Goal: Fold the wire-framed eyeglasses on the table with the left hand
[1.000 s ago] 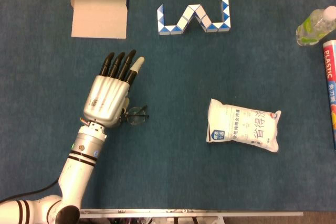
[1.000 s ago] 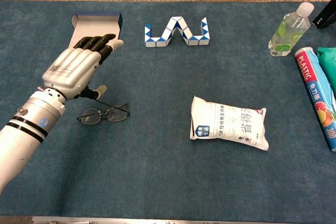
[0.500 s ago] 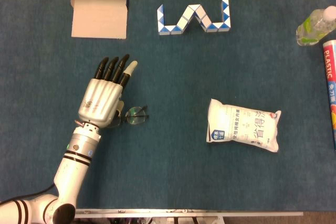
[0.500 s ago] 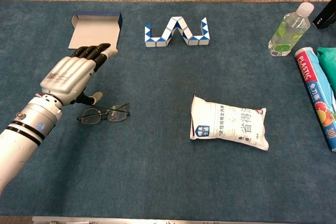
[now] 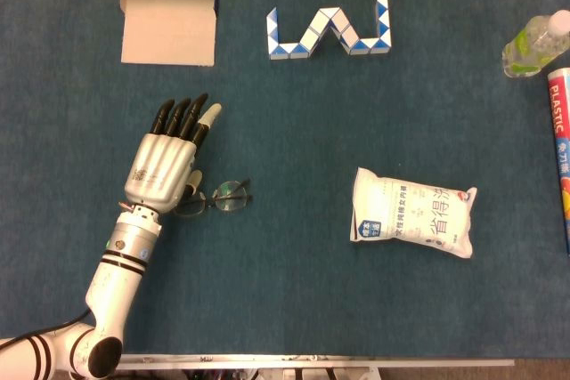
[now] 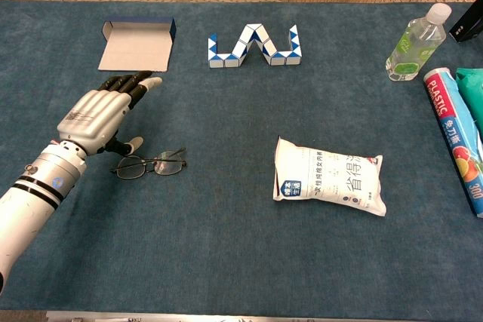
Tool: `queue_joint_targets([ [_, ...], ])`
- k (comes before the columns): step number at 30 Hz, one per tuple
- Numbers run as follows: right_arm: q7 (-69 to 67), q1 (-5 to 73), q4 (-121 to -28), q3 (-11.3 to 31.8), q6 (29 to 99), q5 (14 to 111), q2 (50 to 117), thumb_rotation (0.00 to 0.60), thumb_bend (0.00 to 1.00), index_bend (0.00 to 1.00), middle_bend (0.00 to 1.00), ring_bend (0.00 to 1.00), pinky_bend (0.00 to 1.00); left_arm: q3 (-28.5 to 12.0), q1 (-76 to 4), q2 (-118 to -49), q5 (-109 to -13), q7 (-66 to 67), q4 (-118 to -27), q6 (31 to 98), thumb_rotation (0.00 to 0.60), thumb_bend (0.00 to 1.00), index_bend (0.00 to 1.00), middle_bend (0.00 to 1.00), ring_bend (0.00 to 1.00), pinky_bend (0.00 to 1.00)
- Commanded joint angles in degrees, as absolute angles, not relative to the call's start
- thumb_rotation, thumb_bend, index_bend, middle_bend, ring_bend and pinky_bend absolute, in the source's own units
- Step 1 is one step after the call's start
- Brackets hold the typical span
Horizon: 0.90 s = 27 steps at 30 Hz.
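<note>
The wire-framed eyeglasses (image 5: 216,198) (image 6: 149,164) lie flat on the blue table, lenses side by side, with a thin temple arm along their far side. My left hand (image 5: 166,159) (image 6: 102,111) hovers just to their left and slightly beyond them, palm down, fingers stretched out and apart, holding nothing. In the chest view its thumb hangs down near the left lens without clearly touching it. The right hand shows in neither view.
An open cardboard box (image 5: 168,27) lies at the far left, a blue-and-white snake puzzle (image 5: 330,31) at the far middle. A white underwear packet (image 5: 411,212) sits right of centre. A water bottle (image 5: 534,43) and plastic wrap box (image 5: 560,149) line the right edge.
My left hand has drawn back to the left and toward the near edge, uncovering the glasses' left lens. The glasses lie where they were.
</note>
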State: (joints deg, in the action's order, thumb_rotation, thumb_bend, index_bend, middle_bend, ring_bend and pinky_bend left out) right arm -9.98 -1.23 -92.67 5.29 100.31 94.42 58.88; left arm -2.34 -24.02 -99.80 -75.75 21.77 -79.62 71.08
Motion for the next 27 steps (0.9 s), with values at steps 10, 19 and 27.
queue_joint_targets([
  [10,-10.1,-1.3,-92.7,5.3,100.6,94.5,58.8,0.6,0.23,0.45,0.44,0.28,0.27,-1.7,-23.1,-100.5,-78.0,19.4,-77.6,71.4,0.6,0.28,0.04,0.0,0.0,0.0],
  [19,-9.8,-1.3,-92.7,5.0,100.6,95.1,58.9,0.6,0.23,0.45,0.44,0.28,0.27,-2.3,-22.4,-95.7,-80.0,24.4,-87.2,74.8,0.6,0.28,0.04,0.0,0.0,0.0],
  [27,-9.4,-1.3,-92.7,5.0,100.4,95.1,59.1,0.6,0.23,0.45,0.44,0.28,0.27,-2.0,-21.2,-93.5,-79.1,26.1,-89.6,75.2,0.6,0.28,0.04,0.0,0.0,0.0],
])
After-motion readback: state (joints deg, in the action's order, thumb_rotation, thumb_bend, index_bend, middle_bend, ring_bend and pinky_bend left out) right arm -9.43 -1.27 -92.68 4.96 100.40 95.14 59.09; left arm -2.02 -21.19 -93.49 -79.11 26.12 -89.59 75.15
